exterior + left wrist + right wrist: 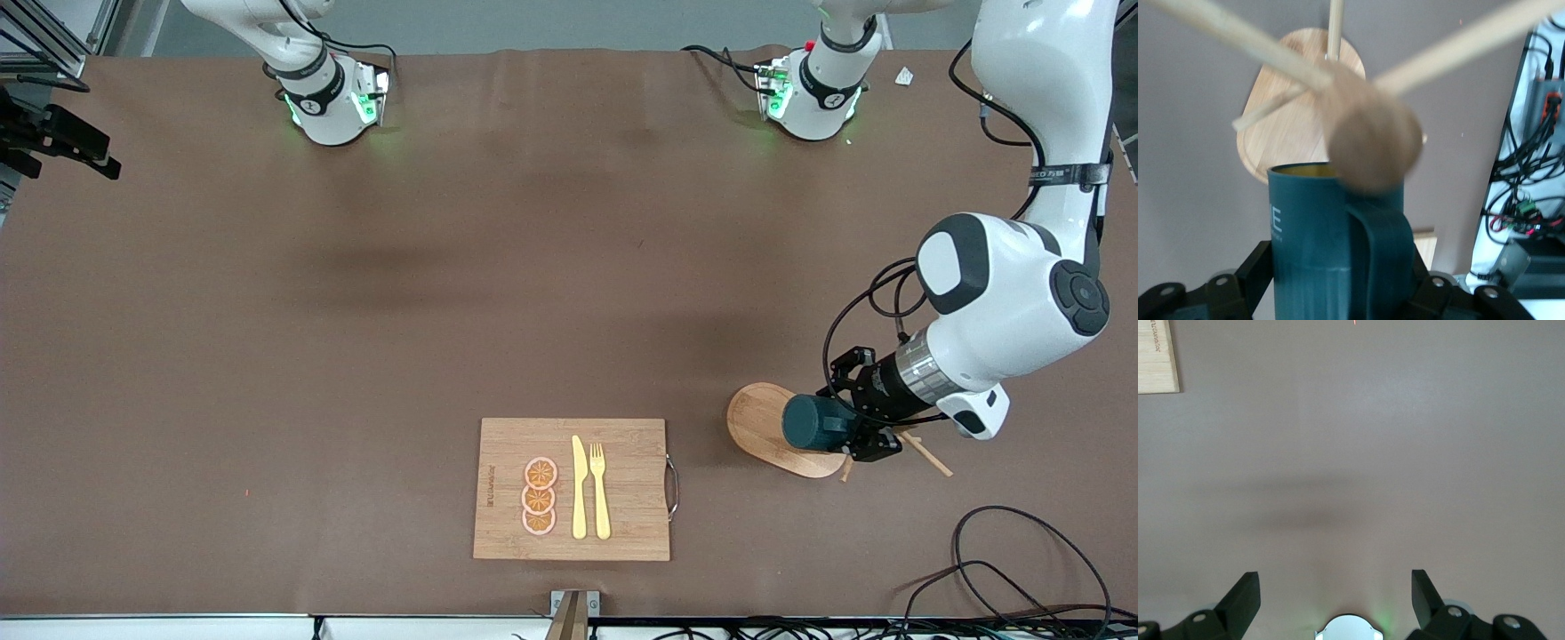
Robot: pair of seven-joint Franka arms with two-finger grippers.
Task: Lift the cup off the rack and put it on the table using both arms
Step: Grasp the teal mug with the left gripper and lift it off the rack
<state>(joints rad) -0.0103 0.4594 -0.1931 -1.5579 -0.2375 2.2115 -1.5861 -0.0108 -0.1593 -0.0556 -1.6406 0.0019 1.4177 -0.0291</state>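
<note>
The dark teal-green cylindrical cup (816, 421) hung on the light wooden peg rack (772, 428), over its oval base, clamped in the left tool (855, 425), whose jaws pressed its sides, presumably to slide it off a peg. The rack's blurred post top hid part of the cup's rim. The right tool (1335, 593) waited wide apart and empty above the bare brown worktop (356, 311).

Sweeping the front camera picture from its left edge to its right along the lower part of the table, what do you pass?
Rectangular bamboo cutting board → oval wooden mug rack → dark teal-green cup → left gripper.
</note>
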